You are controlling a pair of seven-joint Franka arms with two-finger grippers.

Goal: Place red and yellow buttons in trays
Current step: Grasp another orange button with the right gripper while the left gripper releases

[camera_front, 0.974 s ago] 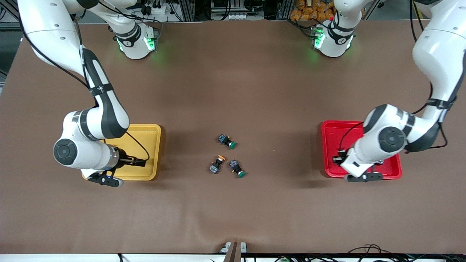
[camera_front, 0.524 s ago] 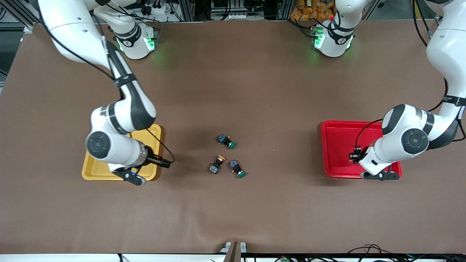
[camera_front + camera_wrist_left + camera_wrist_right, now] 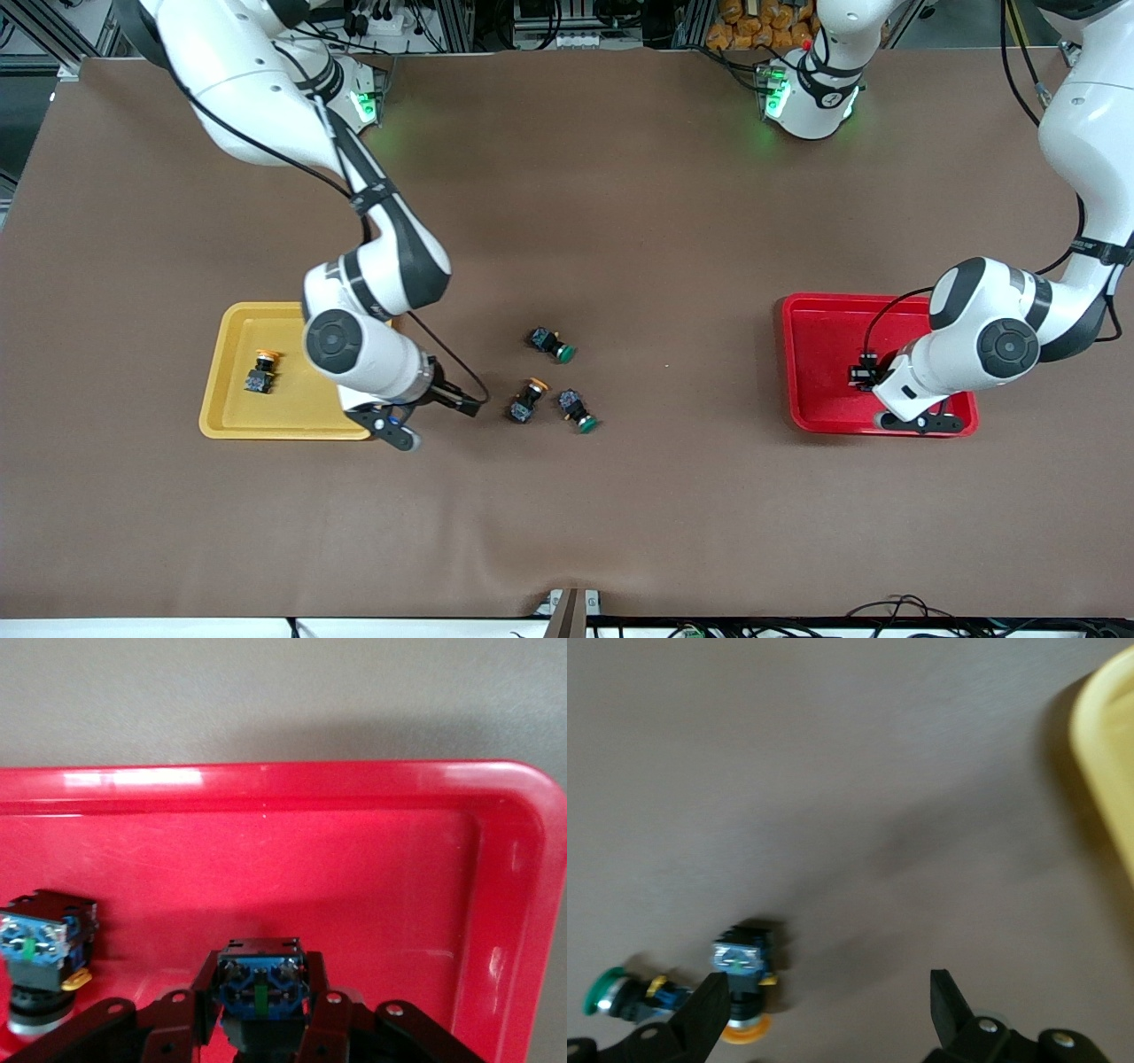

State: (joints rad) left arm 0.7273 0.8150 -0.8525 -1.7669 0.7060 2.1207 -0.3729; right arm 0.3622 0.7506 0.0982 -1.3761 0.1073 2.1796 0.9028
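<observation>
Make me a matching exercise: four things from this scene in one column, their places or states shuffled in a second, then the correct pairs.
1. left claw
2. right claw
3. yellow button in the yellow tray
4. yellow button on the table

A. lies loose among green-capped buttons
B. open, over bare table between tray and loose buttons
C. shut on a button over the red tray
D. already sorted

Pairs: 1-C, 2-B, 3-D, 4-A

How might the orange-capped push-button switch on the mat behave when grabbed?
The orange-capped black push-button switch looks rigid and light. Lying on its side with a round cap, it may pivot or roll if nudged. The open right pincer should grip its blocky body.
</observation>
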